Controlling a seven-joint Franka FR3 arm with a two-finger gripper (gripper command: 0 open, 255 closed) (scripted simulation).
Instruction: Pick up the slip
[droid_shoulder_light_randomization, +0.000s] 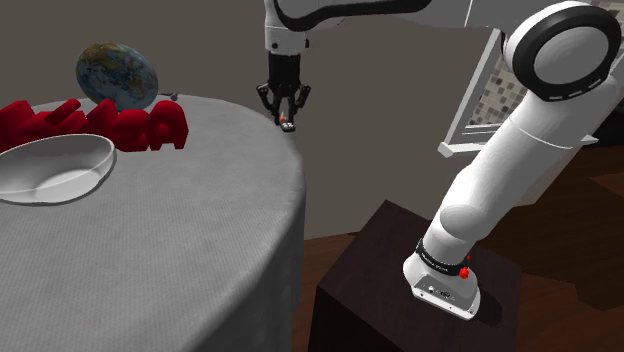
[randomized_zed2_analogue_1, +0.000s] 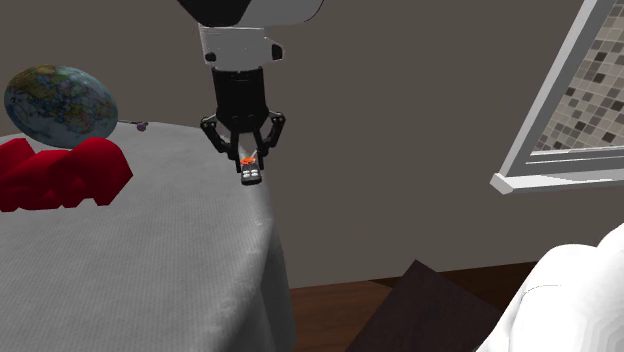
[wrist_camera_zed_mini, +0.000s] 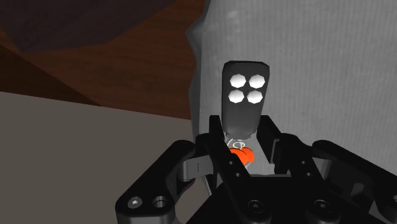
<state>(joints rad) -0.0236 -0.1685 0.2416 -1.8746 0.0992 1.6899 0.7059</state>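
Observation:
A small flat black piece (wrist_camera_zed_mini: 245, 95) with several white round dots at one end and an orange bit (wrist_camera_zed_mini: 241, 154) at the other sits between my fingers. My gripper (wrist_camera_zed_mini: 242, 149) is shut on its orange end, and the dotted end sticks out past the fingertips. In the shoulder view the gripper (droid_shoulder_light_randomization: 288, 112) points down at the far edge of the grey-clothed round table (droid_shoulder_light_randomization: 200, 260), with the black piece (droid_shoulder_light_randomization: 289, 126) hanging from it. The second exterior view has the gripper (randomized_zed2_analogue_1: 249, 160) and the black piece (randomized_zed2_analogue_1: 252, 176) just above the table's rim (randomized_zed2_analogue_1: 262, 215).
On the table stand lumpy red shapes (droid_shoulder_light_randomization: 130, 125), a globe-patterned ball (droid_shoulder_light_randomization: 118, 75) behind them and a white bowl (droid_shoulder_light_randomization: 55, 168) nearer the shoulder view's left. My dark stand (droid_shoulder_light_randomization: 390, 270) is beside the table on a wooden floor. A window frame (randomized_zed2_analogue_1: 570, 110) hangs on the wall.

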